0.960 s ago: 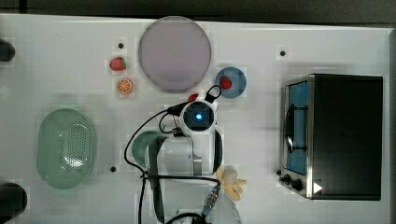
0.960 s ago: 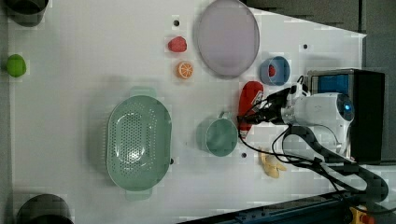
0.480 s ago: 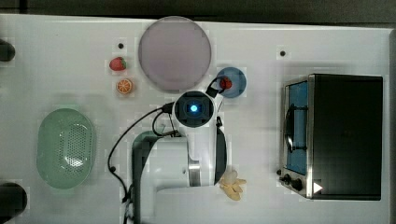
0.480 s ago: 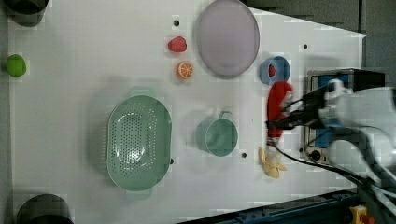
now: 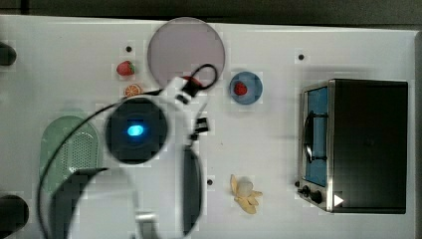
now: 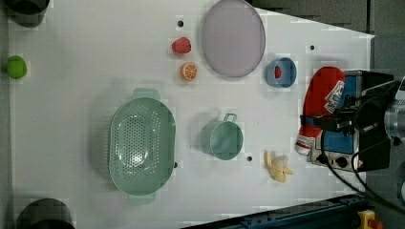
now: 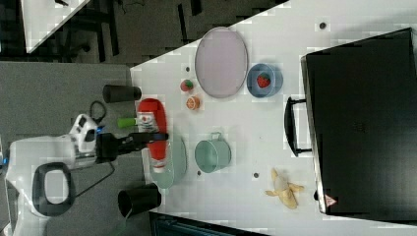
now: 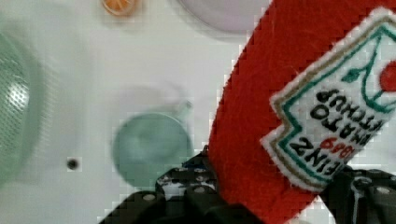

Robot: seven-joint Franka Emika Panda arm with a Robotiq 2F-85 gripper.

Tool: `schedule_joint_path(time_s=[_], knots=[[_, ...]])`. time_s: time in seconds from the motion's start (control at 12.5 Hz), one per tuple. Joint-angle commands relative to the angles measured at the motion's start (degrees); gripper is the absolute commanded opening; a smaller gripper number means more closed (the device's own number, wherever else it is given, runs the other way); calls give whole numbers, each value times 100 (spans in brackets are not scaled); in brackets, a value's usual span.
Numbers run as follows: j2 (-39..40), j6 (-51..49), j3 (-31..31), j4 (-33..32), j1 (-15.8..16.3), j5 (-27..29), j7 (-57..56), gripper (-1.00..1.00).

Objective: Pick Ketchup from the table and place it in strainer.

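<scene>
Left view: jaws [image 6: 334,119] pinching the ketchup [image 6: 321,98], one dark finger on each side of its red body. Held up in the air, well above the surface [image 6: 71,86]. White cap end poking out past the jaws on one side, fat end with the white label on the other. Strainer [image 6: 141,146] far from the jaws, sitting flat and holding nothing. Small green cup [image 6: 222,139] between the jaws and the strainer. Peeled banana [image 6: 277,166] near the jaws, just below them in the left view. Blue bowl [image 6: 281,72] with a red berry inside, up and to the left view's left of the jaws. Big round plate [image 6: 233,37] farther off, with an orange slice [image 6: 189,71] and a strawberry [image 6: 181,46] beside it.

Wrist view: ketchup [image 8: 289,88] very close, soft and fuzzy red, label stitched on. Black jaws [image 8: 266,200] squeezing it from both sides. Green cup [image 8: 152,149] far below, beside the jaws, and the strainer [image 8: 11,112] at the edge.

Right view: jaws [image 7: 155,136] gripping the ketchup [image 7: 153,130] around its middle. Seen here in front of the strainer [image 7: 177,164], but still up high, not in it. Black oven [image 7: 364,123] far across the surface from the jaws.

Top view: strainer [image 5: 74,149] partly hidden under the arm.
</scene>
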Motion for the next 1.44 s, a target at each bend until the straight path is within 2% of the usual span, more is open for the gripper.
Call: schedule_joint_path(time_s=[0.08,0.32,0.56,0.8,0.96,1.04,1.28,1.44], knots=[[361,-68,722,2,266,346,1589,22],[695,306,1487,37,307,355,2995,22],[1376,1318,2098,35,333,355,4172,22],[2237,2338,2465,31,425,285,4858,22],[2776,2879,2480,21,582,179,5048,22],[3022,3135,2440,20,646,94,5116,31],[3547,3637,2344,24,700,-191,5137,95],[3413,3627,2303,41,659,-168,5309,100]])
